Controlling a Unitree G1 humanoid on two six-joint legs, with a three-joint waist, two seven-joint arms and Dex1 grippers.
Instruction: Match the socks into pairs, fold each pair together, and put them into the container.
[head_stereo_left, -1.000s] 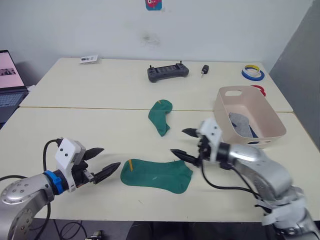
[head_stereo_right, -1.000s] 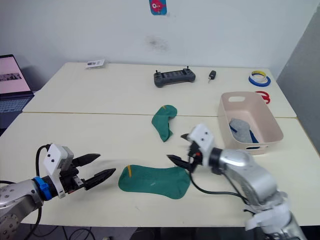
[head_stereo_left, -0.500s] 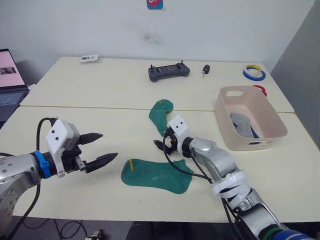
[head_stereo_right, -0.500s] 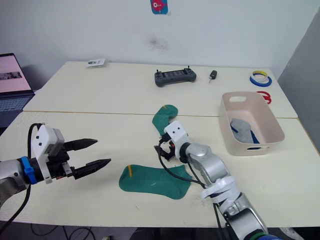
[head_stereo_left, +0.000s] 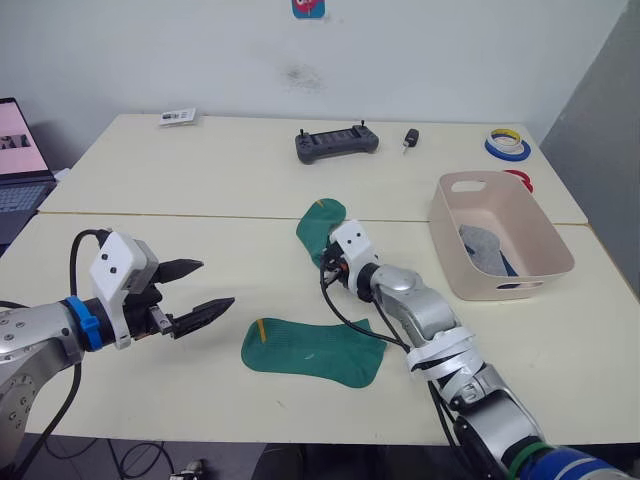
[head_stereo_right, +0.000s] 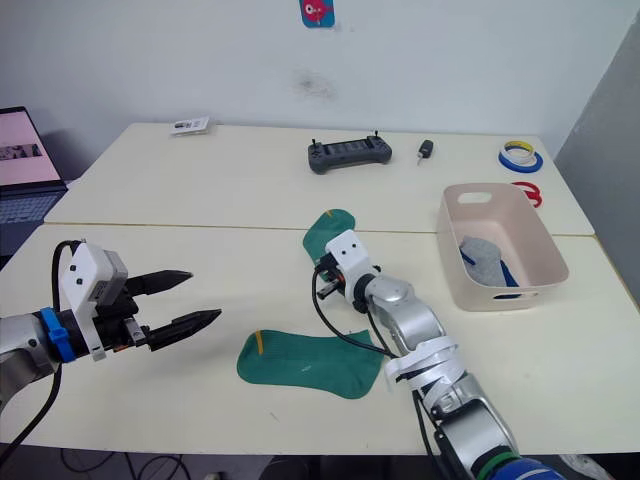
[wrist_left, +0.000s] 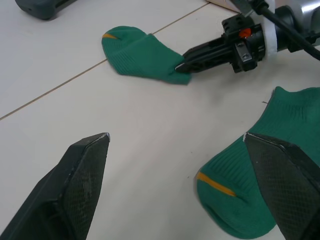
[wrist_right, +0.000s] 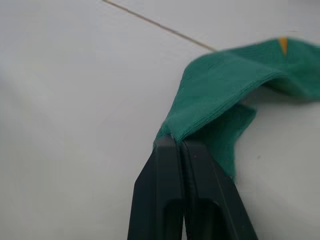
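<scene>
Two green socks lie mid-table. The far green sock (head_stereo_left: 320, 225) has its near edge pinched by my right gripper (head_stereo_left: 329, 266), shut on it; the right wrist view shows the fabric (wrist_right: 225, 85) clamped between the fingertips (wrist_right: 172, 145). The near green sock (head_stereo_left: 312, 350), with a yellow stripe, lies flat by the front edge. My left gripper (head_stereo_left: 215, 284) hovers open and empty to the left of it. The pale pink container (head_stereo_left: 445, 225) stands at the right with a grey sock (head_stereo_left: 483, 247) and a bit of blue sock (head_stereo_left: 506, 263) inside.
A black controller (head_stereo_left: 336, 143) and a small black object (head_stereo_left: 410, 138) lie at the back. Tape rolls (head_stereo_left: 506, 145) sit behind the container. A laptop (head_stereo_left: 15, 165) stands at the far left, and a small card (head_stereo_left: 178, 117) lies at the back left.
My right gripper moved from the near sock's right end to the far sock's near edge and shut on it. The left gripper drew back a little, staying open.
</scene>
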